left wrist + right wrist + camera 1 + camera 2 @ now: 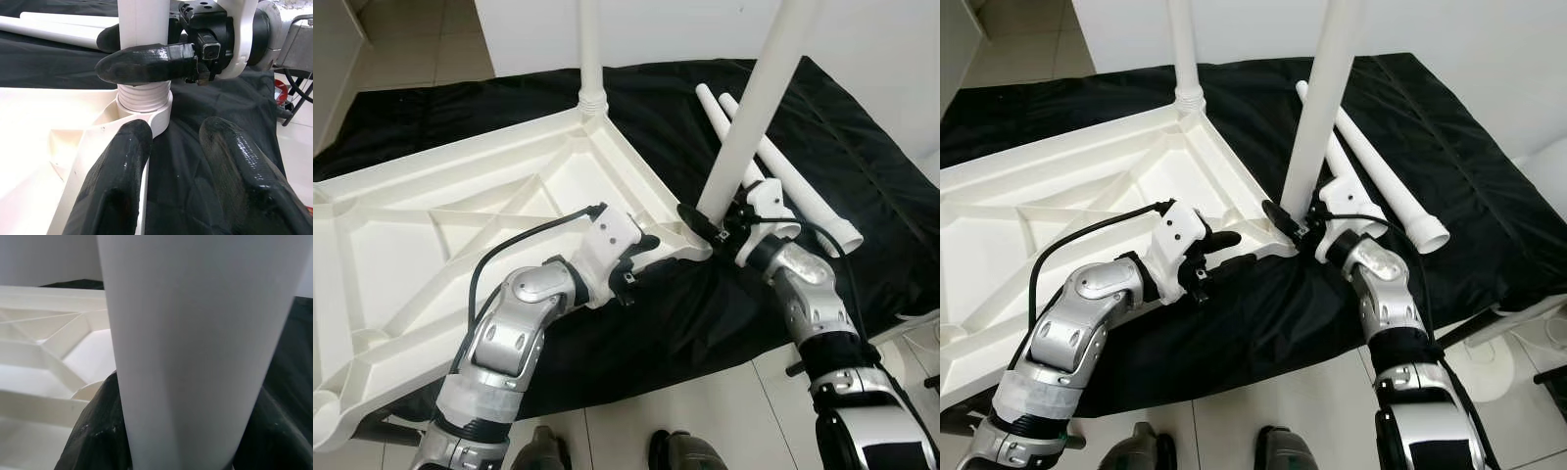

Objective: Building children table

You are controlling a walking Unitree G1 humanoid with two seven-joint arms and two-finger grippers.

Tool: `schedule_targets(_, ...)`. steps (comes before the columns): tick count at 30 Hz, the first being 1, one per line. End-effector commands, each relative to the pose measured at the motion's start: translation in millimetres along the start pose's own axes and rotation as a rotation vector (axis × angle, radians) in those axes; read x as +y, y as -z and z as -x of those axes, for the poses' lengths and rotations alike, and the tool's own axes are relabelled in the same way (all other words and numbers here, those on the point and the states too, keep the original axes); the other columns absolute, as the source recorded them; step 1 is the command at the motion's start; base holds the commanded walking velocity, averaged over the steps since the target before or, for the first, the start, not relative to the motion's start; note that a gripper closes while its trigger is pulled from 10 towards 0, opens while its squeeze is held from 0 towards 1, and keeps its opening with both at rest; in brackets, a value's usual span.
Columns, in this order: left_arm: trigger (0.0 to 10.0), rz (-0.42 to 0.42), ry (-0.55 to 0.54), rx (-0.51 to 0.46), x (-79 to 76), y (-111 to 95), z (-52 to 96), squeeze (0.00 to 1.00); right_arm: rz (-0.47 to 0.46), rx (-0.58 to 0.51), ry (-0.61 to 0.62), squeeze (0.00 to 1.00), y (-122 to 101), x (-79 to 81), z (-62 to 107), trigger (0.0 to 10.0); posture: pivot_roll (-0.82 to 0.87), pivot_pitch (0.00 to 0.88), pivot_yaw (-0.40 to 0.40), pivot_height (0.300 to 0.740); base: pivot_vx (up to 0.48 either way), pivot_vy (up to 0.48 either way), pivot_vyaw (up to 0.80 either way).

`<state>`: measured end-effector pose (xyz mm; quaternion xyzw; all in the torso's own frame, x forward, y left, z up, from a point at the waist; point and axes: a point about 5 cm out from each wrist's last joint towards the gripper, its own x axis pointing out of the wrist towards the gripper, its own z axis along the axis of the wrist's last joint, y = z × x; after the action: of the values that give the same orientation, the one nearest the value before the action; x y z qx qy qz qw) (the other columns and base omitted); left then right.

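A white plastic tabletop [460, 211] lies upside down on a black cloth [862, 147]. One white leg [590, 49] stands in its far corner socket. A second leg [759, 98] stands at the near right corner, its threaded end [144, 98] in the socket. My right gripper [710, 223] is shut on this leg just above the socket; the leg [195, 347] looms close in the right wrist view. My left gripper [1234, 250] is open beside the same corner, one finger [117, 186] over the tabletop's rim and the other over the cloth.
Two loose white legs [783, 166] lie side by side on the cloth, right of the held leg. A white wall runs behind the cloth. Pale tiled floor [724, 401] lies in front, with my feet [675, 450] near the cloth's edge. A white stand [1489, 352] sits at the right.
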<state>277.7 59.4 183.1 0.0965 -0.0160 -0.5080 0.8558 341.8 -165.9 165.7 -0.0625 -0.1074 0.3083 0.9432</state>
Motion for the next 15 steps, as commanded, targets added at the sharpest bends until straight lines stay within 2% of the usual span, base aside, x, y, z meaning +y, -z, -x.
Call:
schedule_targets(1,10.0,0.007,-0.129,0.02,4.2,4.7,-0.7,0.0,-0.009,0.056,0.106,0.0,10.1,-4.1,7.4,10.0,-0.06,0.075,0.022,0.74,0.0,0.0,0.0)
schedule_targets(3,10.0,0.01,-0.131,0.02,4.4,5.1,-1.5,0.0,-0.024,0.082,0.197,0.0,14.0,-3.8,7.5,10.0,-0.06,0.075,0.022,0.74,0.0,0.0,0.0)
schedule_targets(6,10.0,0.011,-0.132,0.02,4.3,5.4,-1.8,0.0,-0.026,0.081,0.236,0.0,14.5,-1.2,6.9,10.0,-0.06,0.076,0.021,0.74,0.0,0.0,0.0)
schedule_targets(8,10.0,0.012,-0.136,0.02,4.2,5.7,-1.6,0.0,-0.033,0.082,0.36,0.0,15.5,5.5,5.2,10.0,-0.07,0.075,0.023,0.74,0.0,0.0,0.0)
schedule_targets(10,10.0,0.012,-0.137,0.02,4.5,5.8,-1.6,0.0,-0.034,0.081,0.403,0.0,15.8,6.8,4.8,10.0,-0.07,0.074,0.022,0.74,0.0,0.0,0.0)
schedule_targets(11,10.0,0.011,-0.141,0.021,5.1,5.9,-1.6,0.0,-0.061,0.089,0.497,0.0,17.9,8.1,4.9,10.0,-0.07,0.073,0.022,0.74,0.0,0.0,0.0)
schedule_targets(12,10.0,0.011,-0.141,0.021,5.1,5.9,-1.6,0.0,-0.061,0.089,0.497,0.0,17.9,8.1,4.9,10.0,-0.07,0.073,0.022,0.74,0.0,0.0,0.0)
schedule_targets(14,10.0,0.009,-0.151,0.02,6.7,5.5,-1.9,0.0,-0.082,0.097,0.676,0.0,19.9,16.4,3.2,10.0,-0.07,0.07,0.027,0.74,0.0,0.0,0.0)
schedule_targets(15,10.0,0.009,-0.151,0.02,6.7,5.5,-1.9,0.0,-0.082,0.097,0.676,0.0,19.9,16.4,3.2,10.0,-0.07,0.07,0.027,0.74,0.0,0.0,0.0)
